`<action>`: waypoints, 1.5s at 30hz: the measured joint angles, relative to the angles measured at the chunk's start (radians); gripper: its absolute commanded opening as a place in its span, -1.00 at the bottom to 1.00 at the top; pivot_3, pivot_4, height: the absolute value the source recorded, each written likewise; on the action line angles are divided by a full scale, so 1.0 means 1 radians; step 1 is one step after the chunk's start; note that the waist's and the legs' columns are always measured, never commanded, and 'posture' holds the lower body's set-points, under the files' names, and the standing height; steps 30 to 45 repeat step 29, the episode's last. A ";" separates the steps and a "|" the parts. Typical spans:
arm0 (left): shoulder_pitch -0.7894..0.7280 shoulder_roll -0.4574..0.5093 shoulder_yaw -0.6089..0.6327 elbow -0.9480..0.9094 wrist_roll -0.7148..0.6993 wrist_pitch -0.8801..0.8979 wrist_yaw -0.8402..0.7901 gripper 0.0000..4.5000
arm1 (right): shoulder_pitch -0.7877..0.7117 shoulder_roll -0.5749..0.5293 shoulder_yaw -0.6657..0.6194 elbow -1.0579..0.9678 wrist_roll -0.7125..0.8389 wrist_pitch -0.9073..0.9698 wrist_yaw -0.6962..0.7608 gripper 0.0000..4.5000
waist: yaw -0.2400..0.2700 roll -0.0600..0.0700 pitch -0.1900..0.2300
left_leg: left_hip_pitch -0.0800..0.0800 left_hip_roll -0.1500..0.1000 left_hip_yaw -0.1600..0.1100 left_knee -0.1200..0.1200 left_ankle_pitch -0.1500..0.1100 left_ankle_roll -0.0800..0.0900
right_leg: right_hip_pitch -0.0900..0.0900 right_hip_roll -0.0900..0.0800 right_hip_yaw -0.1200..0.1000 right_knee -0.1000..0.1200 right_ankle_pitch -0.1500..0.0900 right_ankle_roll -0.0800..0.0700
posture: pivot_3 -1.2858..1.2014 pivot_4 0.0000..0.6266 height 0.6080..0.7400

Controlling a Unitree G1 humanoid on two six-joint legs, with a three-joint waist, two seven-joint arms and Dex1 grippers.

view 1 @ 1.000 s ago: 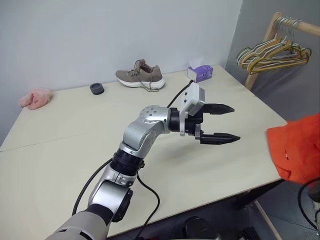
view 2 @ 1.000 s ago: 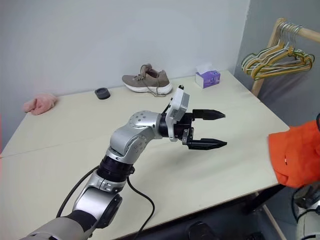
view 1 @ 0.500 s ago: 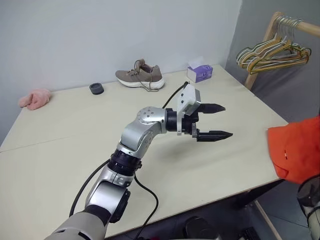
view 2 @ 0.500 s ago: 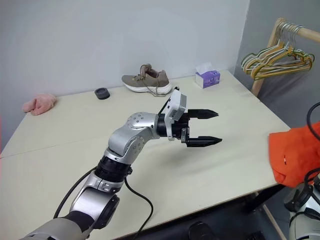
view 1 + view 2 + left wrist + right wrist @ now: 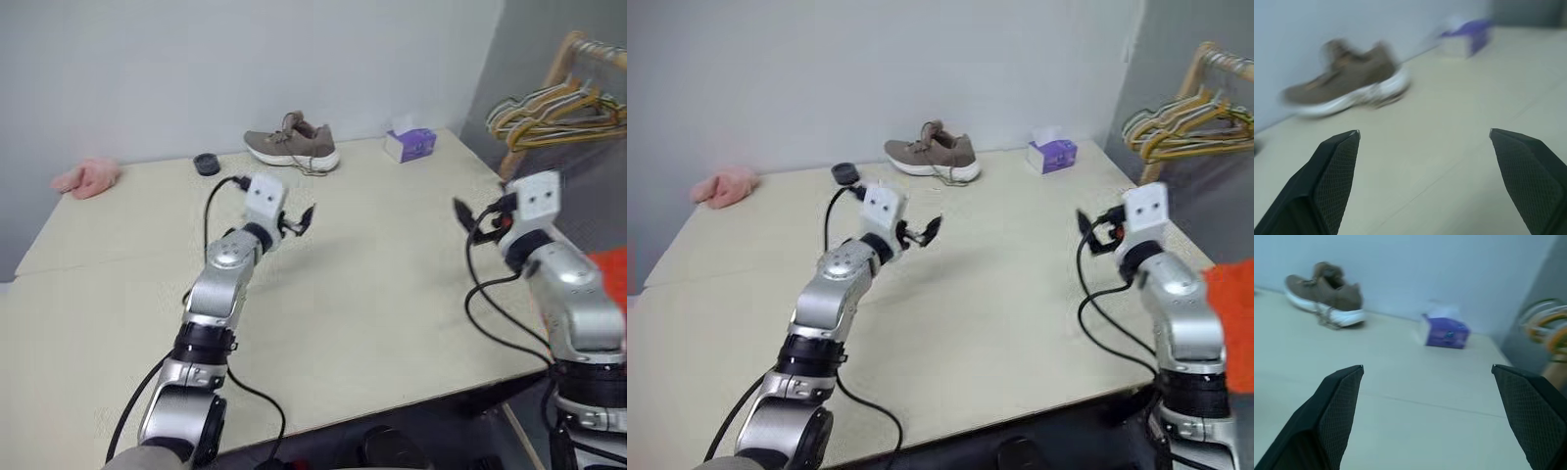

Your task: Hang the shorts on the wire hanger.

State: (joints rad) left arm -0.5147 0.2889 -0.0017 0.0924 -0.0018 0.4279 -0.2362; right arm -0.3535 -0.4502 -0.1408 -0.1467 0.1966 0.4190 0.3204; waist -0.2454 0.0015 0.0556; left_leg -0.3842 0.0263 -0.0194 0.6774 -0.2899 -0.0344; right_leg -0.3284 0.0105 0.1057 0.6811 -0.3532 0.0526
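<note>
The orange shorts (image 5: 611, 282) show as a patch at the far right, past the table's right edge and behind my right arm; nothing grips them. Several thin wire hangers (image 5: 554, 106) hang on a wooden rack at the back right; I cannot tell which one is the task's wire hanger. My left gripper (image 5: 301, 219) hovers over the middle of the table, pointing toward the back wall, open and empty (image 5: 1423, 130). My right gripper (image 5: 464, 217) hovers over the table's right side, pointing the same way, also open and empty (image 5: 1427, 366).
On the beige table (image 5: 372, 304) a brown shoe (image 5: 292, 147) lies at the back, a purple tissue box (image 5: 411, 145) at the back right, a small black round thing (image 5: 206, 164) and a pink cloth (image 5: 88, 178) at the back left. The wooden rack (image 5: 565, 57) stands beyond the right corner.
The view has shifted. My left gripper swung from pointing right to pointing toward the wall. My right arm came in over the table's right side, and less of the shorts shows.
</note>
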 measured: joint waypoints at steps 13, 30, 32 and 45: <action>0.211 0.021 0.173 -0.138 -0.047 0.063 0.082 1.00 | -0.033 0.154 0.049 0.373 -0.036 -0.233 0.004 0.99 | 0.200 -0.005 0.002 | 0.001 -0.002 -0.005 0.000 0.001 -0.001 | 0.000 -0.004 -0.009 0.004 0.000 -0.001 | 0.08 -0.85 1.00; 0.211 0.023 0.147 -0.163 -0.071 0.006 0.030 1.00 | 0.019 0.160 0.043 0.356 -0.057 -0.244 -0.008 0.99 | 0.221 -0.006 0.004 | 0.000 -0.001 -0.003 -0.001 0.001 -0.001 | -0.003 -0.003 -0.008 0.007 0.000 -0.001 | 0.05 -0.90 1.00; 0.211 0.023 0.147 -0.163 -0.071 0.006 0.030 1.00 | 0.019 0.160 0.043 0.356 -0.057 -0.244 -0.008 0.99 | 0.221 -0.006 0.004 | 0.000 -0.001 -0.003 -0.001 0.001 -0.001 | -0.003 -0.003 -0.008 0.007 0.000 -0.001 | 0.05 -0.90 1.00; 0.211 0.023 0.147 -0.163 -0.071 0.006 0.030 1.00 | 0.019 0.160 0.043 0.356 -0.057 -0.244 -0.008 0.99 | 0.221 -0.006 0.004 | 0.000 -0.001 -0.003 -0.001 0.001 -0.001 | -0.003 -0.003 -0.008 0.007 0.000 -0.001 | 0.05 -0.90 1.00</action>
